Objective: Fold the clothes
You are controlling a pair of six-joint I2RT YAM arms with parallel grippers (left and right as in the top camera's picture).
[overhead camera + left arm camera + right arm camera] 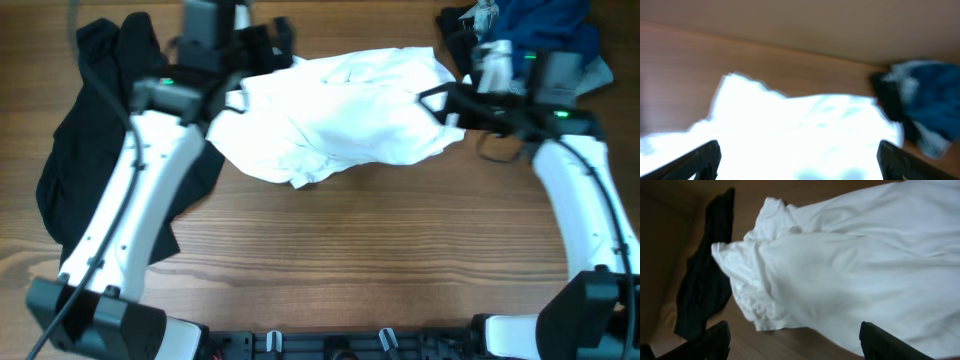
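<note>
- Right, nearest the bases the wooden desk (350,270) shows a broad stretch of bare wood, which looks like good room for spreading and folding.
- Farther out, the white T-shirt (340,110) sits crumpled in a heap toward the far side, between the two arms, with no sleeve or hem laid flat.
- The left tool (797,147) hangs over the shirt's left end, spread wide and holding nothing, though that view is blurred.
- The right tool (794,327) hovers at the shirt's right edge, wide too and empty, with bunched folds beneath.
- Step in hand, as I read it: grip and spread. Best to pinch opposite edges, then draw apart toward the bare wood.
- Watch the black garment (90,150) just beside the left end and the blue garment (545,25) in the far right corner. Either could get snagged.
</note>
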